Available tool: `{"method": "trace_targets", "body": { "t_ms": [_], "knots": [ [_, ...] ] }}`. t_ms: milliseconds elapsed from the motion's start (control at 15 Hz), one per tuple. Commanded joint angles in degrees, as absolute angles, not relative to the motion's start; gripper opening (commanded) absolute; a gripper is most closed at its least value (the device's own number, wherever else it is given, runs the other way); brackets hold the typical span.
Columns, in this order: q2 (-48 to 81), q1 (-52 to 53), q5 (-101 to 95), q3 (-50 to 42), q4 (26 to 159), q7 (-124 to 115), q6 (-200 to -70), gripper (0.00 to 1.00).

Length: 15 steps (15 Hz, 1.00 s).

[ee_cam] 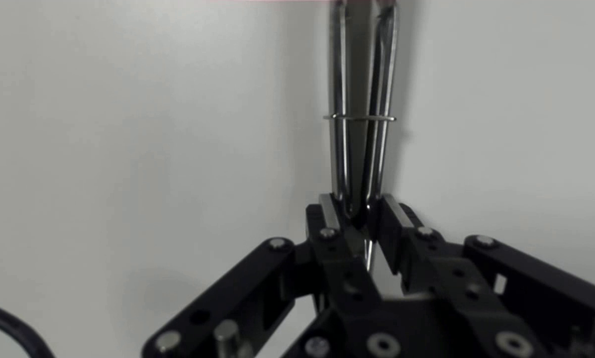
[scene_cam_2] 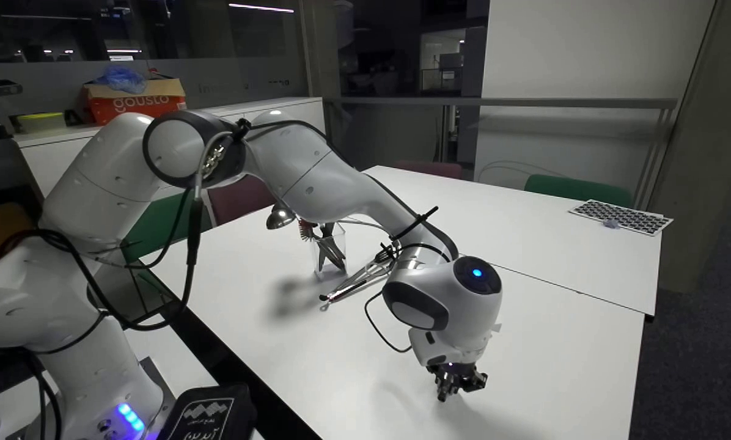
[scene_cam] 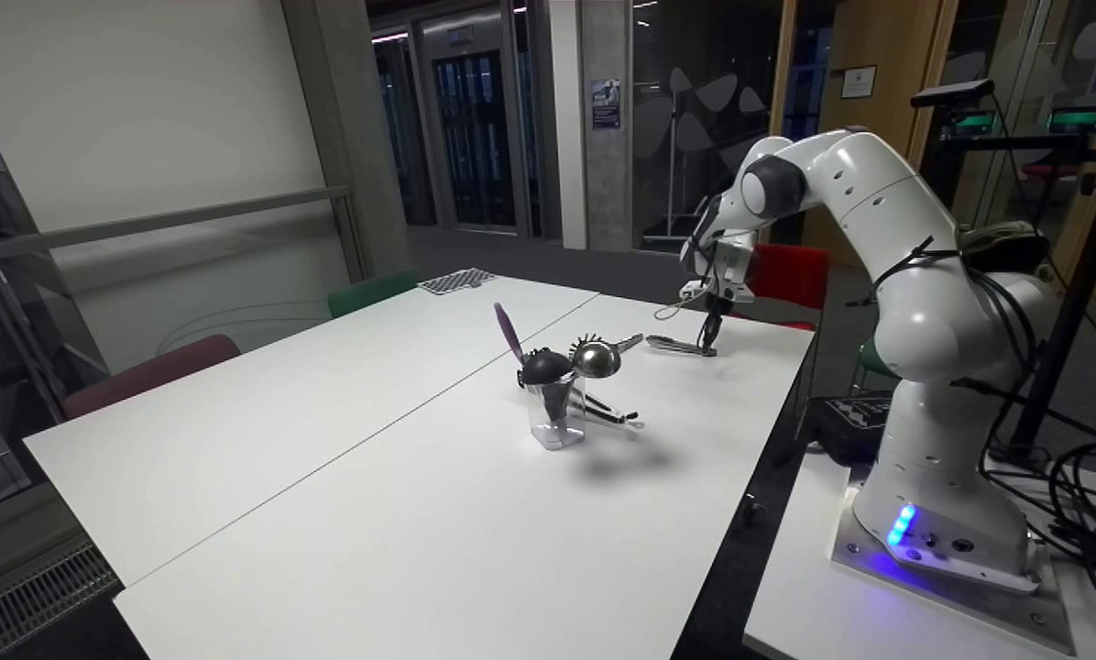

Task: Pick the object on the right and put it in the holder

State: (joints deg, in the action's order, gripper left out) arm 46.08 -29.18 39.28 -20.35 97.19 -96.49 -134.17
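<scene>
In an exterior view, the holder at the left, a clear cup, stands upright on the table. A black head and a steel bowl project above it and lean apart, probably because they are seated loosely; entry is therefore crowded, and insertion should be steered between them. Just right of the holder lies a black-tipped utensil; I leave it, since the task calls for the item on the right. Farther right, well apart from the holder, the tongs lie on the table, their right end at my gripper. The gripper is clenched around the tongs: in the wrist view, the pads sit against both long sides, where the two rails converge. This narrow section suits a side grip, and the thin ring farther along presumably keeps the rails together. Gripping near one end leaves most of the length free, which should permit a free-end-first insertion; the cost is leverage, and the tongs may tilt when raised. At the far right, my arm rises from its base and bends down to the table, so that the wrist presents the gripper from above. The grasping step appears complete; lifting is the likely next step. Caution: confirm that the tongs do not slip.
</scene>
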Motion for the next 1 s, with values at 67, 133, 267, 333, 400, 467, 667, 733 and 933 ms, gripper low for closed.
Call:
{"method": "trace_targets", "body": {
  "t_ms": [67, 133, 267, 333, 400, 467, 667, 733, 933],
  "knots": [
    [42.8, -28.1, 38.8, -21.5, 101.4, -96.3, -139.5, 0.03],
    [42.1, -27.7, 38.3, -22.2, 102.4, -96.4, -141.6, 0.05],
    [40.9, -27.0, 37.3, -23.1, 104.5, -95.8, -145.6, 0.05],
    [40.0, -26.0, 36.6, -24.2, 106.4, -96.2, -148.9, 0.05],
    [39.4, -25.0, 35.6, -25.3, 107.9, -96.9, -152.0, 0.05],
    [38.3, -23.5, 34.4, -26.9, 110.3, -97.8, -156.1, 0.05],
    [35.6, -18.7, 30.0, -32.2, 116.5, -100.8, -166.1, 0.05],
    [34.4, -17.3, 28.4, -33.7, 118.6, -101.3, -168.3, 0.05],
    [26.9, -17.2, 24.3, -33.7, 124.7, -95.4, -170.1, 0.05]
  ]
}}
